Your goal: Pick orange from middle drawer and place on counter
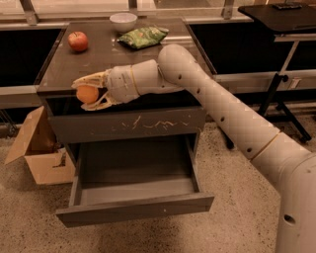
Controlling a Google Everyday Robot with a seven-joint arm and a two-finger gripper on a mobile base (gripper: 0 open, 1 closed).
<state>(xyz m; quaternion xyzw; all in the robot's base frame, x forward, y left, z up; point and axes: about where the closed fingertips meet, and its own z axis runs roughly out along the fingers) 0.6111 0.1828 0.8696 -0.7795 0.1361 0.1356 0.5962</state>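
My gripper is shut on the orange, a small round orange fruit. It holds the fruit level with the front left edge of the counter, over the cabinet's top front. The white arm reaches in from the lower right across the counter's front. The middle drawer stands pulled open below, dark grey, and its inside shows nothing in it.
On the counter sit a red apple at the back left, a white bowl at the back, and a green bag. The top drawer front has pale scratches. A cardboard box stands left; a black table is right.
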